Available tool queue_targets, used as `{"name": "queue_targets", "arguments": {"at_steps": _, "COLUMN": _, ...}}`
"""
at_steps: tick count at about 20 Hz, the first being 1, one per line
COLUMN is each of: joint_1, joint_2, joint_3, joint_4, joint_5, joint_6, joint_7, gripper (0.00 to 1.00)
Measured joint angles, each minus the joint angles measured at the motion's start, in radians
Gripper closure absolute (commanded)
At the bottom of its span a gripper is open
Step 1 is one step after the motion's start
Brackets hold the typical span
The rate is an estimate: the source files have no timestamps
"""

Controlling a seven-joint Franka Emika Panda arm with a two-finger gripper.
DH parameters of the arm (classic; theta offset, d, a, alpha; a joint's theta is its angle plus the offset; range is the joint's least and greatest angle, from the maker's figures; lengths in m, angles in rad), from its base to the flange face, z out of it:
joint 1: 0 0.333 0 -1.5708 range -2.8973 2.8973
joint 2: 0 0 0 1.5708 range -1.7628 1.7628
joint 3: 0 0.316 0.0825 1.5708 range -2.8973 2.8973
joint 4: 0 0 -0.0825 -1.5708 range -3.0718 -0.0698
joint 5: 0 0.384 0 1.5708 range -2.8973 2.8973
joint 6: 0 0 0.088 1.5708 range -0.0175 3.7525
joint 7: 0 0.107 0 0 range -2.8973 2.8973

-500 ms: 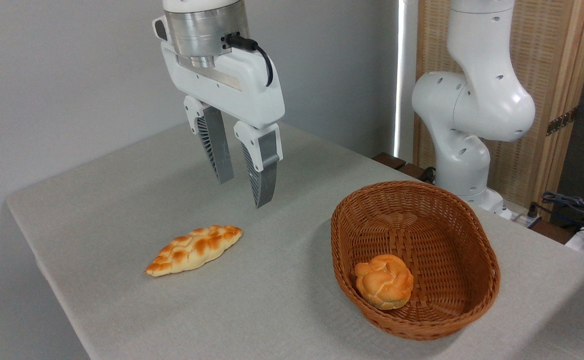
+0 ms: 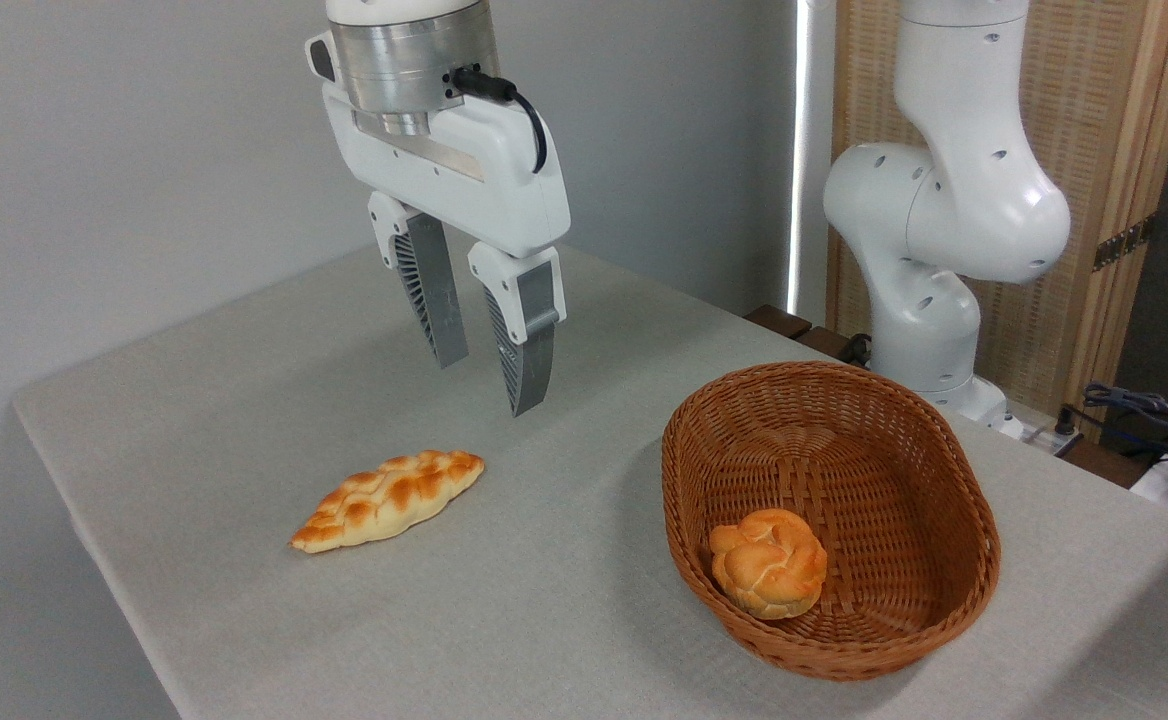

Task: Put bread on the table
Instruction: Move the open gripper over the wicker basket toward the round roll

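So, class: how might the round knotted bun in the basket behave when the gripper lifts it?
The bun looks rounded, so it may roll if nudged against the basket wall. Its glossy, lumpy crust could slip between the gripper fingers. It seems small, so probably light.

Robot lab/test bench, not a home: white Franka arm (image 2: pixel 944 200) mounted at table's (image 2: pixel 564 560) 2 o'clock edge, bare grey wall w/ wooden slatted screen (image 2: pixel 1104 130) behind, loose cables (image 2: pixel 1144 410) & elec. gear at 3 o'clock, fake bread props laid out on cloth.
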Motion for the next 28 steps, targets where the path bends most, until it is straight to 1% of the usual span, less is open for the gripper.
{"name": "queue_targets", "arguments": {"at_steps": 11, "joint_1": 0.001, "joint_2": -0.001, "joint_3": 0.001, "joint_4": 0.000, "joint_5": 0.000, "joint_6": 0.000, "joint_7": 0.000, "gripper": 0.00}}
{"name": "queue_targets", "arguments": {"at_steps": 13, "joint_1": 0.002, "joint_2": -0.010, "joint_3": 0.003, "joint_4": -0.012, "joint_5": 0.000, "joint_6": -0.001, "joint_7": 0.022, "gripper": 0.00}}
{"name": "queue_targets", "arguments": {"at_steps": 16, "joint_1": 0.019, "joint_2": -0.045, "joint_3": 0.008, "joint_4": -0.060, "joint_5": 0.000, "joint_6": -0.001, "joint_7": 0.108, "gripper": 0.00}}
{"name": "queue_targets", "arguments": {"at_steps": 20, "joint_1": 0.034, "joint_2": -0.139, "joint_3": 0.016, "joint_4": -0.197, "joint_5": 0.007, "joint_6": -0.001, "joint_7": 0.249, "gripper": 0.00}}
{"name": "queue_targets", "arguments": {"at_steps": 23, "joint_1": 0.035, "joint_2": -0.212, "joint_3": 0.055, "joint_4": -0.310, "joint_5": 0.017, "joint_6": 0.027, "joint_7": 0.359, "gripper": 0.00}}
{"name": "queue_targets", "arguments": {"at_steps": 24, "joint_1": 0.035, "joint_2": -0.233, "joint_3": 0.071, "joint_4": -0.347, "joint_5": 0.027, "joint_6": 0.049, "joint_7": 0.395, "gripper": 0.00}}
{"name": "queue_targets", "arguments": {"at_steps": 25, "joint_1": 0.036, "joint_2": -0.252, "joint_3": 0.086, "joint_4": -0.384, "joint_5": 0.048, "joint_6": 0.069, "joint_7": 0.433, "gripper": 0.00}}
{"name": "queue_targets", "arguments": {"at_steps": 28, "joint_1": 0.036, "joint_2": -0.278, "joint_3": 0.098, "joint_4": -0.465, "joint_5": 0.133, "joint_6": 0.109, "joint_7": 0.502, "gripper": 0.00}}
